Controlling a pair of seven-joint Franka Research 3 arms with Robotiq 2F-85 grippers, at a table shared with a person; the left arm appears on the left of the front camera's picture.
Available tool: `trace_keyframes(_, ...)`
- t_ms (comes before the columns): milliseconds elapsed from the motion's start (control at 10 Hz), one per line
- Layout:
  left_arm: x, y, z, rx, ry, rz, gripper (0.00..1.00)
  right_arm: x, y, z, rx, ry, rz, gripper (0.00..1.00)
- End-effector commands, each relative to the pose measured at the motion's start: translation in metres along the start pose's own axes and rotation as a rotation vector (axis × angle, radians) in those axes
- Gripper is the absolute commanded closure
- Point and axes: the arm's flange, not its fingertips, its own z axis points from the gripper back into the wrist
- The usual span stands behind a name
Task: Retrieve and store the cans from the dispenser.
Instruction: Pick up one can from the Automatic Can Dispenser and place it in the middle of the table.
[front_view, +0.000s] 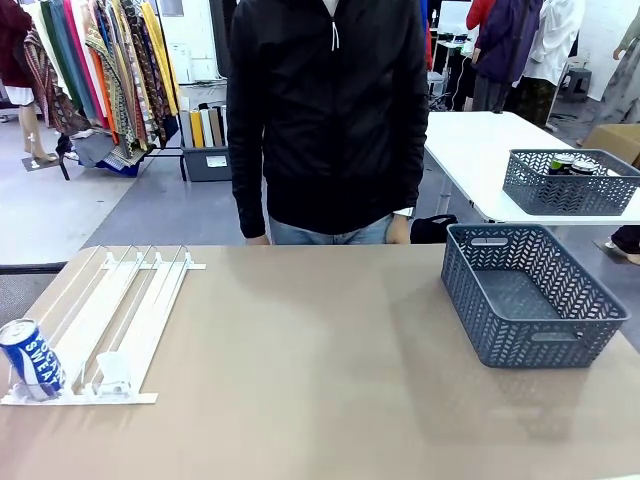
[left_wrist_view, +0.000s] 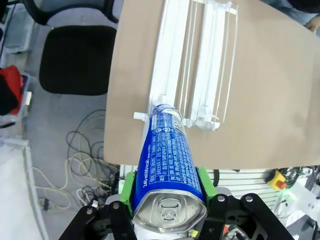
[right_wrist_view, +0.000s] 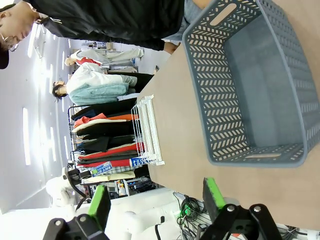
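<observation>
Tan table top (front_view: 320, 380). The white rack (front_view: 110, 310) sits at 8 o'clock, with its front end close to the near edge and its left rail close to the left edge. A grey mesh basket (front_view: 470, 290) sits at 3 o'clock, near the right edge. Bare top runs between the two across the whole middle.

Left gripper (left_wrist_view: 167, 192): the green pads are clamped on a blue can (left_wrist_view: 167, 160). Its silver top faces the camera and its far end reaches over the rack's front left lane. In the front view a leaning can (front_view: 30, 362), also blue, is at that same lane, against the picture's left edge. It is not the same can.

Right gripper (right_wrist_view: 156, 197): fingers wide apart with nothing between them, off the table's near edge. The basket is at 1 o'clock in its view.

Surroundings:
- A person in a black jacket (front_view: 330, 110) stands at 12 o'clock, right at the far edge.
- Past the left edge there is a black chair (left_wrist_view: 75, 60) and loose cables (left_wrist_view: 75, 160) on the floor.
- At 2 o'clock behind, a white table (front_view: 470, 150) carries a second basket (front_view: 570, 190) with dark cans (front_view: 562, 163) in it.
- A clothes rail (front_view: 110, 70) is at 10 o'clock.
</observation>
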Motion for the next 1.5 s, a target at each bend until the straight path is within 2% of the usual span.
trace_keyframes(0, -0.003, -0.002, 0.003, 0.002, -0.008, -0.016, 1.0, 0.0, 0.002, 0.002, 0.004, 0.005, 0.014, 0.0)
trace_keyframes(100, 0.0, 0.0, 0.0, 0.0, 0.0, 0.0, 1.0, 0.0, 0.002, 0.002, 0.004, 0.005, 0.014, 0.0)
trace_keyframes(200, 0.004, -0.039, 0.0, 0.003, -0.039, -0.113, 1.0, 0.0, 0.002, 0.002, 0.004, 0.005, 0.014, 0.0)
trace_keyframes(300, 0.015, -0.1, 0.001, 0.013, -0.077, -0.227, 1.0, 0.0, 0.002, 0.002, 0.004, 0.005, 0.014, 0.0)
trace_keyframes(400, 0.029, -0.176, -0.005, 0.018, -0.105, -0.355, 1.0, 0.0, 0.002, 0.002, 0.004, 0.005, 0.014, 0.0)
trace_keyframes(500, 0.037, -0.238, -0.017, 0.024, -0.12, -0.436, 1.0, 0.0, 0.002, 0.002, 0.004, 0.005, 0.014, 0.0)
trace_keyframes(600, 0.039, -0.291, -0.037, -0.012, -0.094, -0.538, 1.0, 0.0, 0.002, 0.002, 0.004, 0.005, 0.014, 0.0)
trace_keyframes(700, 0.037, -0.336, -0.061, -0.001, -0.09, -0.597, 1.0, 0.0, 0.002, 0.002, 0.004, 0.005, 0.014, 0.0)
trace_keyframes(800, 0.031, -0.385, -0.094, -0.041, -0.077, -0.661, 1.0, 0.0, 0.002, 0.002, 0.004, 0.005, 0.014, 0.0)
trace_keyframes(900, 0.021, -0.418, -0.121, -0.087, -0.09, -0.738, 1.0, 0.0, 0.002, 0.002, 0.004, 0.005, 0.014, 0.0)
trace_keyframes(1000, 0.008, -0.444, -0.148, -0.074, -0.101, -0.816, 1.0, 0.0, 0.002, 0.002, 0.004, 0.005, 0.014, 0.0)
trace_keyframes(1200, -0.01, -0.465, -0.199, -0.037, -0.041, -0.904, 1.0, 0.0, 0.002, 0.002, 0.004, 0.005, 0.014, 0.0)
trace_keyframes(1300, -0.019, -0.471, -0.223, -0.056, 0.013, -0.949, 1.0, 0.0, 0.002, 0.002, 0.004, 0.005, 0.014, 0.0)
trace_keyframes(1400, -0.022, -0.473, -0.233, -0.052, 0.007, -0.974, 1.0, 0.0, 0.002, 0.002, 0.004, 0.005, 0.014, 0.0)
